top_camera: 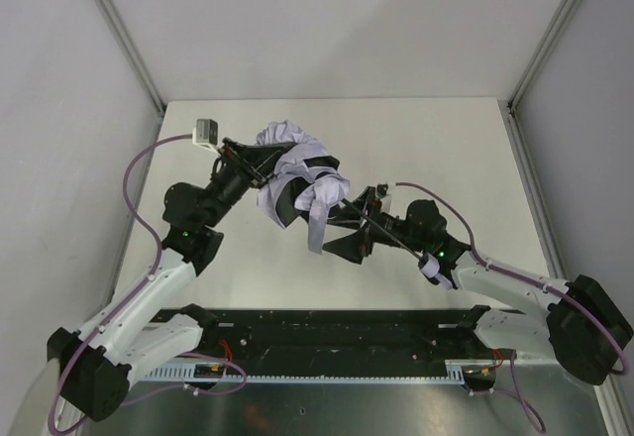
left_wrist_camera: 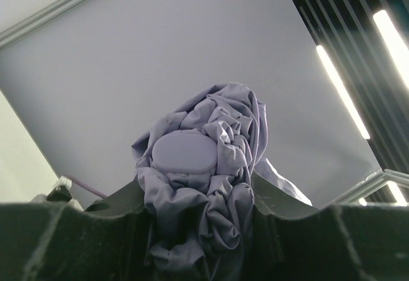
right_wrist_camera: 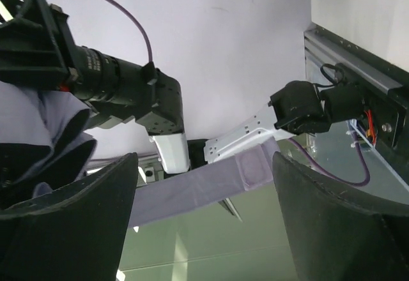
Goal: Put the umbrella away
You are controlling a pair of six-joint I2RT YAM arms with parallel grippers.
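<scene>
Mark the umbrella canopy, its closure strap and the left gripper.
umbrella canopy [top_camera: 297,154], top external view, on the bunched lavender fabric.
closure strap [right_wrist_camera: 252,169], right wrist view, on the squarish patch near its end.
left gripper [left_wrist_camera: 198,195], left wrist view, midway between its fingertips, fabric clamped there.

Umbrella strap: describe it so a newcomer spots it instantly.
Over the middle of the table is a bunched lavender umbrella. From the bundle's near side a strap hangs down. It is a flat, pale ribbon, unlike the crumpled canopy above it and the round, darker purple cables.
</scene>
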